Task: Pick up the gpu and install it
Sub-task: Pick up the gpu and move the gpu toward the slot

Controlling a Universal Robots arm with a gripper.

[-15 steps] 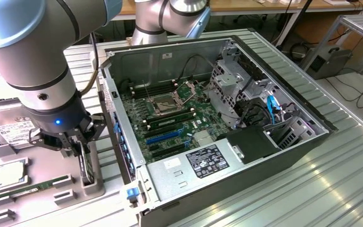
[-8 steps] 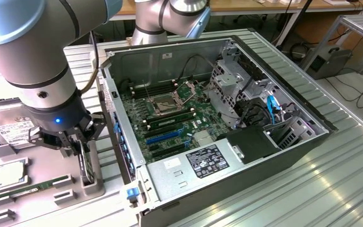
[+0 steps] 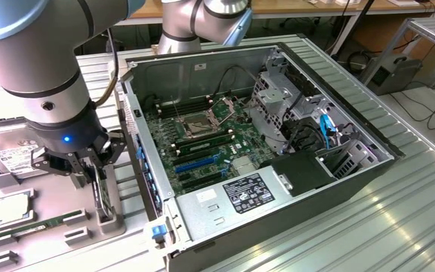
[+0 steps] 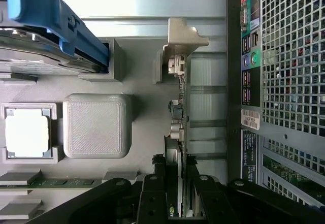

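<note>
One gpu stands on edge in a grey holder directly beneath the gripper, whose fingers look clamped on its near edge (probably light, stiff, fragile; best pinched on the bare board, clear of the fan).

In the exterior view the arm is cut off by the upper edge. It hides part of the hard drive, which the exterior view's left edge also cuts. The gpu stands edge-on, so one of its faces can be seen only at a slant. Its top is hidden between the clamping fingers of the gripper. The print on the power supply label is too small to read. In the wrist view the gripper is cut by the picture's edge. It covers one end of the gpu and part of the memory stick. The case runs out of the picture.
</note>
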